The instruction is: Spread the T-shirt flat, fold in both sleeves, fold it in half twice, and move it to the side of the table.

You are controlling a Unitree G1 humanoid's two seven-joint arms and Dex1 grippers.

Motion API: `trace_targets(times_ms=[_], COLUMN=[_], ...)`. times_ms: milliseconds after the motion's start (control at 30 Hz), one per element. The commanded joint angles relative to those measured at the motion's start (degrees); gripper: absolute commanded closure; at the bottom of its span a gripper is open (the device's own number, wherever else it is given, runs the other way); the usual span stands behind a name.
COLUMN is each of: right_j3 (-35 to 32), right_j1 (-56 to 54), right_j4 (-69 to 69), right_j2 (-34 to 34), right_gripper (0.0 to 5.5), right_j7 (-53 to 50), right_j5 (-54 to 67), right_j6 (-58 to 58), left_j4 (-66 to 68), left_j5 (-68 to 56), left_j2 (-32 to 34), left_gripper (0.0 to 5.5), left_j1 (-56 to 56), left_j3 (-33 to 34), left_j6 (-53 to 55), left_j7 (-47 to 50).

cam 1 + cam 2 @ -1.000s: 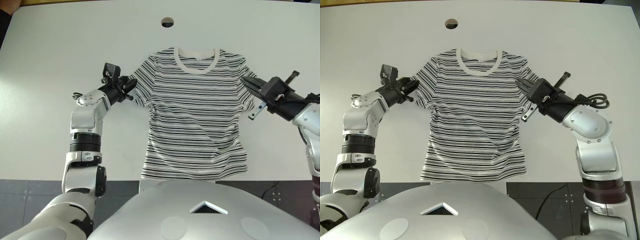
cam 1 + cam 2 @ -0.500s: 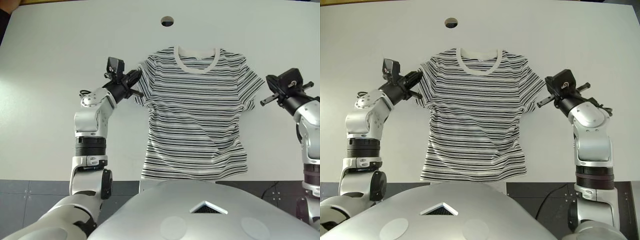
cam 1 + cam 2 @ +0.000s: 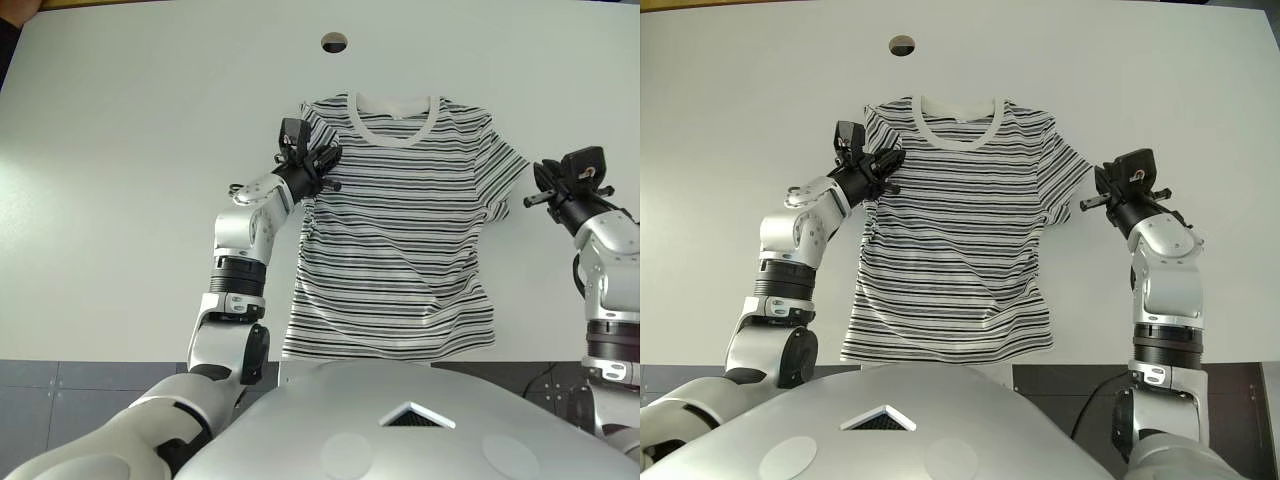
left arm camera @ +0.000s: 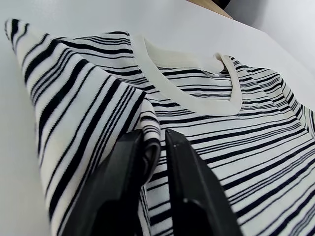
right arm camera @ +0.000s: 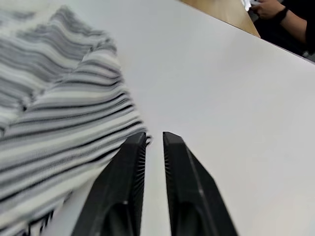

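while its left gripper (image 4: 155, 142) lets go of the left sleeve (image 4: 74, 93) of a black-and-white striped cotton t-shirt (image 3: 400, 260), a humanoid robot has that sleeve turned in over the chest, fingers parting around a fold of the knit just beside the cream ribbed collar (image 4: 192, 88). the shirt lies flat near the middle of a smooth white tabletop (image 3: 120, 150), its long axis running straight away from the robot: collar at the far end, hem (image 3: 390, 345) at the near edge. the right sleeve (image 3: 505, 170) is spread out flat and points toward the right gripper (image 5: 153, 136), which hovers just beside the cuff without touching it, its two fingers drawn almost together with only a slit between them and nothing in it. that is the relation the next move likely turns on: the unfolded sleeve lies inward from the right gripper, toward the robot's left, and that arm is by far the nearer one. it would probably have to part its fingers, take the cuff and carry it across the stripes toward the midline. the white surface reaches well out to both sides of the garment, with a small round hole (image 3: 335, 43) beyond the collar. the soft jersey may drag or bunch as it slides.
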Motion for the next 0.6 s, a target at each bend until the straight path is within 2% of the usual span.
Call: trace_targets(times_ms=[33,100,467,600], right_j3=[-1.84,-0.91,5.35,6.41], right_j1=[-4.53,-6.22,-11.48,-11.73], right_j4=[1.81,2.91,16.05,17.07], right_j2=[2.23,2.82,2.44,2.07], right_gripper=[3.94,3.74,3.74,4.4], right_j7=[0.41,0.81,4.73,6.1], right_j5=[4.41,5.15,2.03,1.56], right_j6=[5.27,7.07,8.24,9.13], left_j4=[0.09,-0.43,-17.37,-22.88], left_j5=[2.14,2.74,-0.37,-2.3], left_j2=[0.7,0.67,1.33,1.97], left_gripper=[3.85,3.77,3.77,3.77], left_j1=[2.54,3.72,10.29,11.07], left_j3=[-1.0,-1.56,-2.33,0.55], left_j6=[0.03,-0.89,-3.56,-4.32], left_j7=[1.1,0.85,-3.11,-2.41])
